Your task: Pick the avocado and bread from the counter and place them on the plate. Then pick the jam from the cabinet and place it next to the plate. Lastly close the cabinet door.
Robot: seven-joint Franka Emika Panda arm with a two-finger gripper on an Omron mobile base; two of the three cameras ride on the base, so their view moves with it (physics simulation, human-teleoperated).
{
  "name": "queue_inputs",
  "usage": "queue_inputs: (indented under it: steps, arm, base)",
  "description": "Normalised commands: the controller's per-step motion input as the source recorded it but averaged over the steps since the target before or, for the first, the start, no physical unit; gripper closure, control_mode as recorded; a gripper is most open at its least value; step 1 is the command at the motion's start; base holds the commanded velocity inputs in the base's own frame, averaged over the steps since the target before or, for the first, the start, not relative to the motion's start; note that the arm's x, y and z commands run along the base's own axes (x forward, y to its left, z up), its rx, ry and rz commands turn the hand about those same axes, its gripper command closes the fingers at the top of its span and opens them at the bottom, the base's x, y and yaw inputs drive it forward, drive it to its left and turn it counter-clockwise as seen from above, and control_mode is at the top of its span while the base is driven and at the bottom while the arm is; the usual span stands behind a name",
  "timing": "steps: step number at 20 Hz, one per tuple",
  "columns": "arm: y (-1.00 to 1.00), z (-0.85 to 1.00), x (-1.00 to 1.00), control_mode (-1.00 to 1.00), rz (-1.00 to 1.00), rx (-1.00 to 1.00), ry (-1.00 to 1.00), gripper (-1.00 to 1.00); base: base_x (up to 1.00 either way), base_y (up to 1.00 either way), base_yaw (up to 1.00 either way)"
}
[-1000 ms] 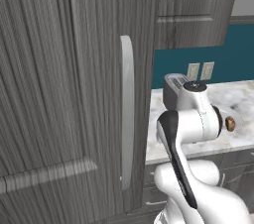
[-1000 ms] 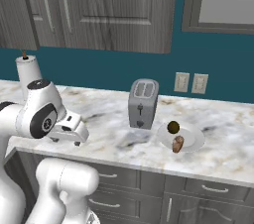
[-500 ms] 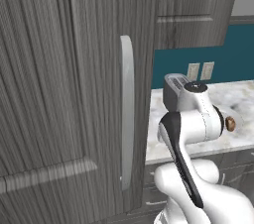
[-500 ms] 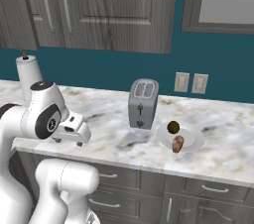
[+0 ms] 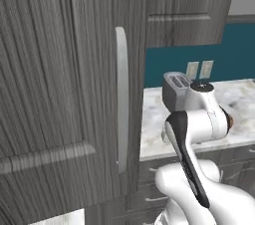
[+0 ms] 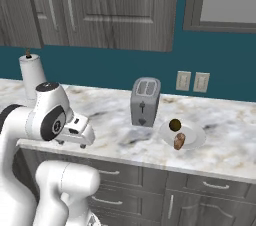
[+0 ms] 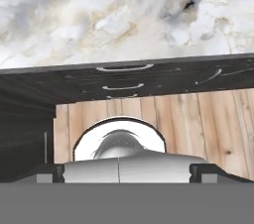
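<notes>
Open cabinet door (image 5: 64, 94), dark grey wood-grain with a pale, slightly bowed bar handle (image 5: 121, 99), swung out close to the left base camera. On the veined marble counter (image 6: 110, 115) a white round plate (image 6: 196, 137) carries the dark round avocado (image 6: 174, 125) and the brown bread (image 6: 179, 141), just right of a boxy grey toaster (image 6: 144, 101); the jam is not discernible. Gripper (image 6: 80, 131) held well above and back from the counter's front edge, jaws apart and empty. Judged step: fetching the jam. The arm should rise clear of the door's edge, enter the cabinet squarely, and close on the jar's middle
</notes>
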Motion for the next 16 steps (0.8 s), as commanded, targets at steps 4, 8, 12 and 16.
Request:
queue_inputs:
  steps: [4,8,12,16]
  arm:
    - [0.00,0.00,0.00,1.00,0.00,0.00,0.00,-1.00]
    - [0.00,0.00,0.00,1.00,0.00,0.00,0.00,-1.00]
    - [0.00,0.00,0.00,1.00,0.00,0.00,0.00,-1.00]
    - [0.00,0.00,0.00,1.00,0.00,0.00,0.00,-1.00]
  base:
    - [-0.82,0.00,0.05]
    - [-0.43,-0.12,0.07]
    - [-0.06,-0.62,0.12]
    - [-0.05,-0.78,0.14]
